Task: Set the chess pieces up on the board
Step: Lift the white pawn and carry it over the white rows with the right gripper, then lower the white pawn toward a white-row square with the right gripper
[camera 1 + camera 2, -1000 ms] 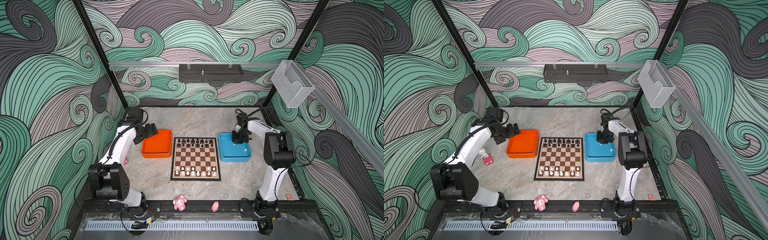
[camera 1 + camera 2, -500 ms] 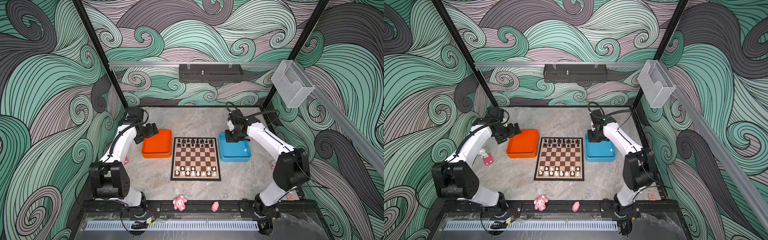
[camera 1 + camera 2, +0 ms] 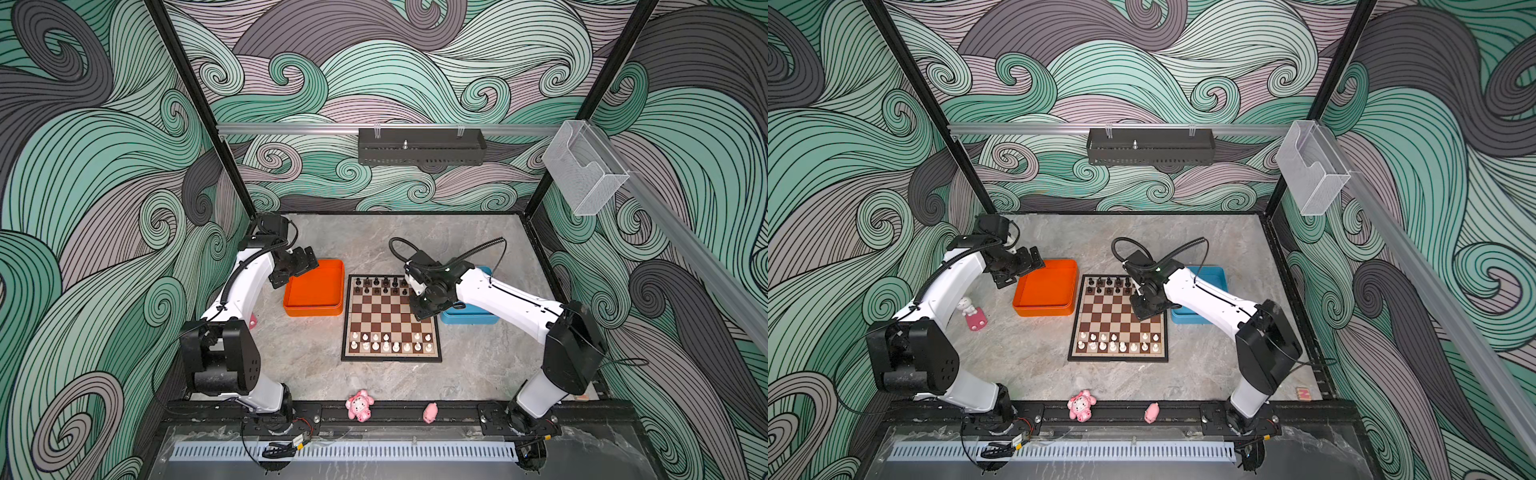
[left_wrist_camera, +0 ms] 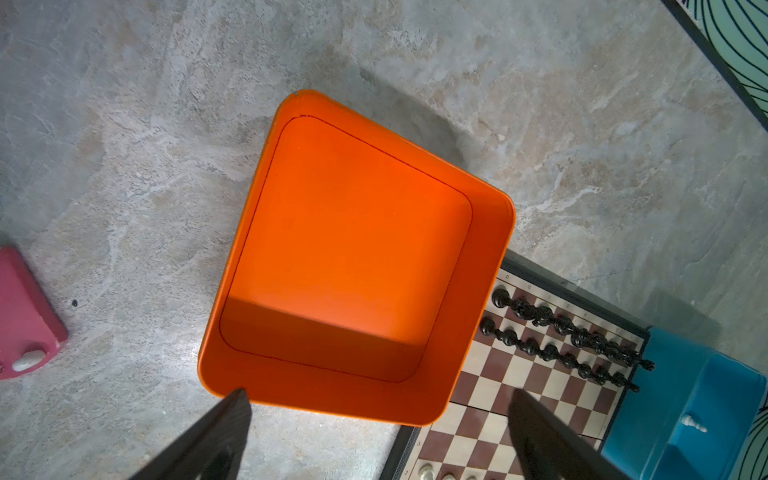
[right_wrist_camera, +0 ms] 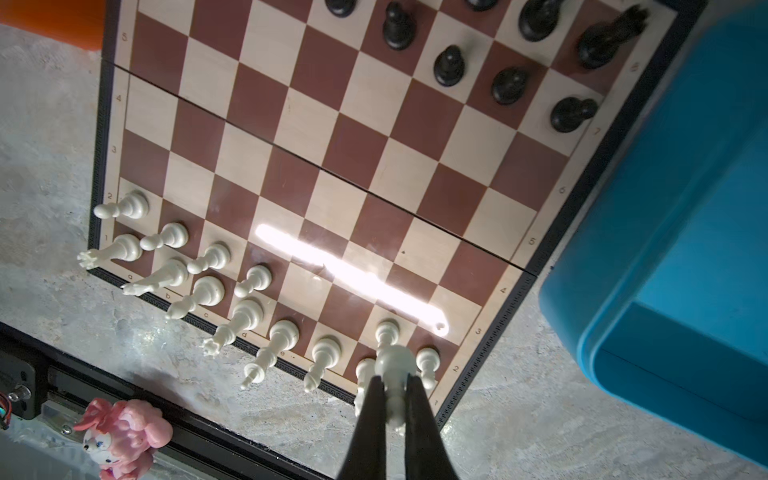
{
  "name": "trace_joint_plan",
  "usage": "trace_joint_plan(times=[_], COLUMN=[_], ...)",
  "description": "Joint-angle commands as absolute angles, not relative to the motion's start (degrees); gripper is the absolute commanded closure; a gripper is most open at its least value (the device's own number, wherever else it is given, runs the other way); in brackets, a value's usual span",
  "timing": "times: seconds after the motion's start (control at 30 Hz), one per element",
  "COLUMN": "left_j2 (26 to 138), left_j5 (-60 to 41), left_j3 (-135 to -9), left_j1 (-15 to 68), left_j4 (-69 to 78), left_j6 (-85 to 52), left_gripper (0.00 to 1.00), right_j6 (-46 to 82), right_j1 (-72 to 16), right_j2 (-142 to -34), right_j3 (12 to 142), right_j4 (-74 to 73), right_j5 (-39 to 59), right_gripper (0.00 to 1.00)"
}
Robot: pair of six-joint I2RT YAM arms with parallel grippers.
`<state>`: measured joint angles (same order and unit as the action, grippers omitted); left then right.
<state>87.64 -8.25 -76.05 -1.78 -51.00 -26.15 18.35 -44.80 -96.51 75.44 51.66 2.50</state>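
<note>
The board (image 3: 390,316) lies mid-table, with black chess pieces (image 3: 376,284) on its far rows and white ones (image 3: 386,340) on its near rows. My right gripper (image 3: 424,311) hangs over the board's right side. In the right wrist view it (image 5: 393,380) is shut on a white chess piece (image 5: 392,361), above the near right white pieces. My left gripper (image 3: 305,264) stands open over the far left corner of the empty orange tray (image 3: 311,309). Nothing is between its fingers (image 4: 232,411). One white piece (image 4: 693,423) lies in the blue tray (image 4: 673,399).
The blue tray (image 3: 469,319) sits right of the board, partly under my right arm. Pink toy figurines stand at the front rail (image 3: 359,407) (image 3: 430,412), and another (image 3: 971,313) stands left of the orange tray. Walls close in the table on three sides.
My right arm has swung from above the blue tray to over the board's right side, still shut. The left arm has stayed where it was.
</note>
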Motion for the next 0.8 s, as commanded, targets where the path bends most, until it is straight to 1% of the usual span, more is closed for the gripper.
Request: trace_joint_plan(times=[0.0, 0.3, 0.77], left_j2=[85.91, 85.50, 86.60], left_j5=[-8.38, -7.81, -8.70], left_j3=[-76.77, -75.69, -75.56], left_j1=[-2.46, -2.46, -3.45], left_j4=[-52.73, -52.75, -52.73], left_j6=[-26.24, -26.19, -25.75], left_gripper=[0.01, 0.01, 0.01], right_j6=[19.50, 19.18, 17.36], right_j1=[-46.58, -50.33, -52.53], right_j2=[-98.87, -102.90, -108.26], right_j3=[75.92, 77.71, 81.64], right_j4=[50.70, 49.83, 50.17], right_j5=[3.06, 4.01, 7.06], right_gripper=[0.95, 0.95, 0.94])
